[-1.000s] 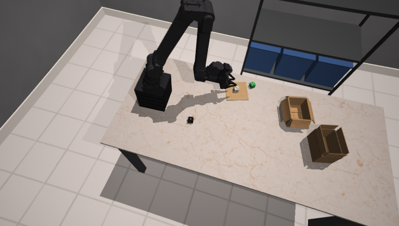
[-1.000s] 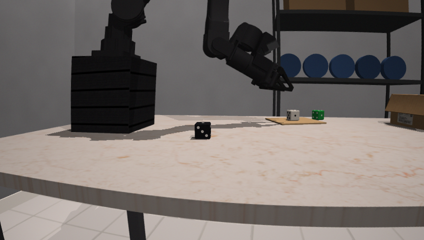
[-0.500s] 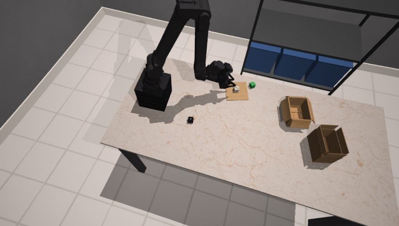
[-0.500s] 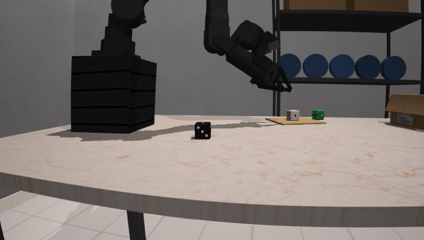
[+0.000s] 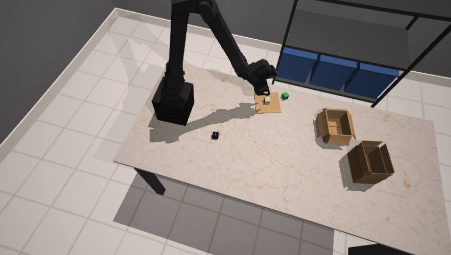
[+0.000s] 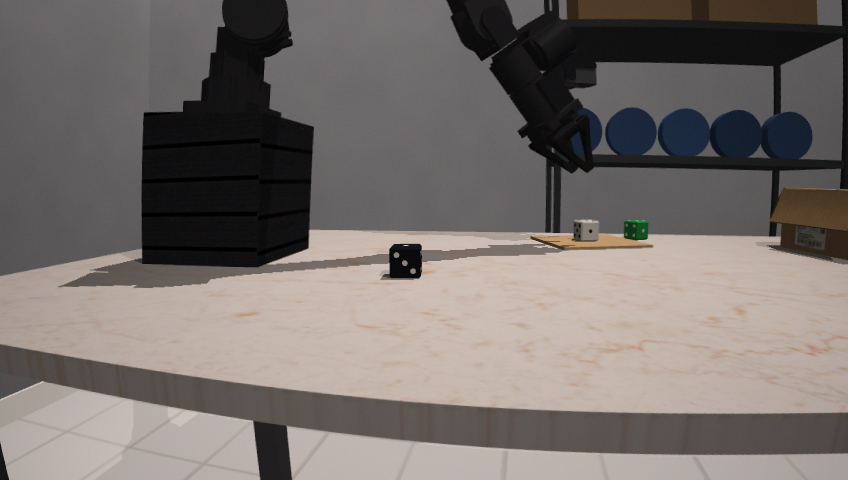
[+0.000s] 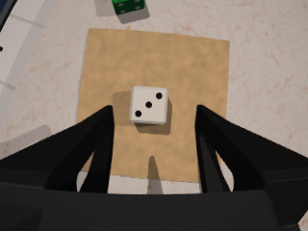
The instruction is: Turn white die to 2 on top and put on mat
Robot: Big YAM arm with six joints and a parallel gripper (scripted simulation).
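Black two-finger gripper (image 5: 265, 93) (image 6: 581, 170) (image 7: 154, 115): fingers apart, nothing between them, tips up above the mat, angled down. White cube die with black pips (image 5: 267, 100) (image 6: 586, 230) (image 7: 148, 105): flat, wholly on the square tan mat (image 5: 273, 107) (image 6: 618, 242) (image 7: 192, 67), off its edges. Top shows 3, so placement OK, number wrong. One pip on a side in exterior view. Gripper probably hangs over it to line up a fresh grasp; die likely needs a quarter roll onto another side to bring 2 up, then release and retreat.

Green cube die with white pips (image 5: 285, 95) (image 6: 635, 230) (image 7: 128, 6): on the pale marble-look table (image 5: 240, 164) (image 6: 476, 333) (image 7: 269, 96), just beside the mat. Nearest obstacle; a wide finger sweep or a runaway roll could knock it. Black cube die with white pips (image 5: 215, 135) (image 6: 405, 261): well apart, not in the way. Two open brown cardboard boxes, (image 5: 338, 138) and (image 5: 359, 164), farther off, no bother.
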